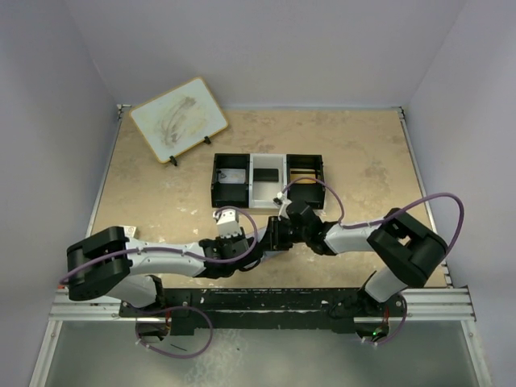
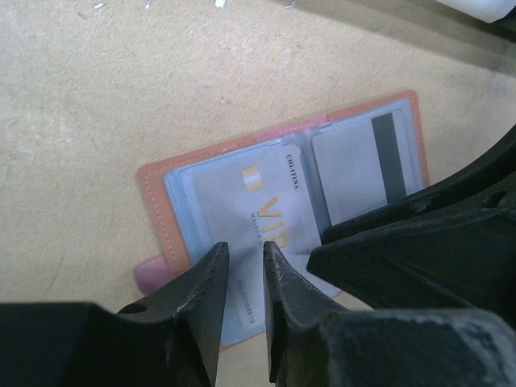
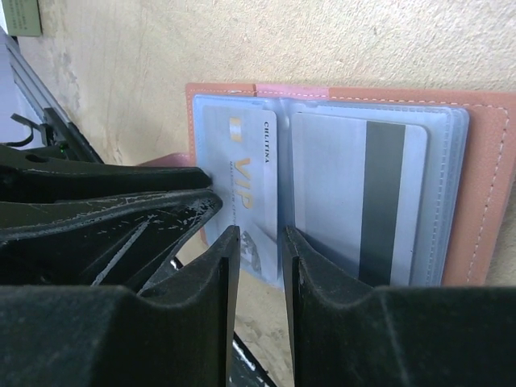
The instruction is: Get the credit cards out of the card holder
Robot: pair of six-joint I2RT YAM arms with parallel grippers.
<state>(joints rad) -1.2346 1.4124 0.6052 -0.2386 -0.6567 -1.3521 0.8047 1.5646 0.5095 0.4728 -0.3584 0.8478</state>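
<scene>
I have the card holder (image 2: 153, 201) open flat on the counter (image 2: 121, 89) under both hands, its long side crosswise to their fingertips, the gold-lettered card (image 2: 266, 193) nearest my left hand (image 2: 244, 262), which like my right hand (image 3: 258, 242) is narrowed to a slit, though I cannot tell whether either grips.

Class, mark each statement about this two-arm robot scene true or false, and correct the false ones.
1. The card holder lies open on the table. True.
2. The tray has a white middle compartment. True.
3. The VIP card lies in the tray. False: it sits in a sleeve of the card holder.
4. The second card shows a dark stripe. True.
5. The left hand hangs over the tray. False: its tips are at the VIP card.
</scene>
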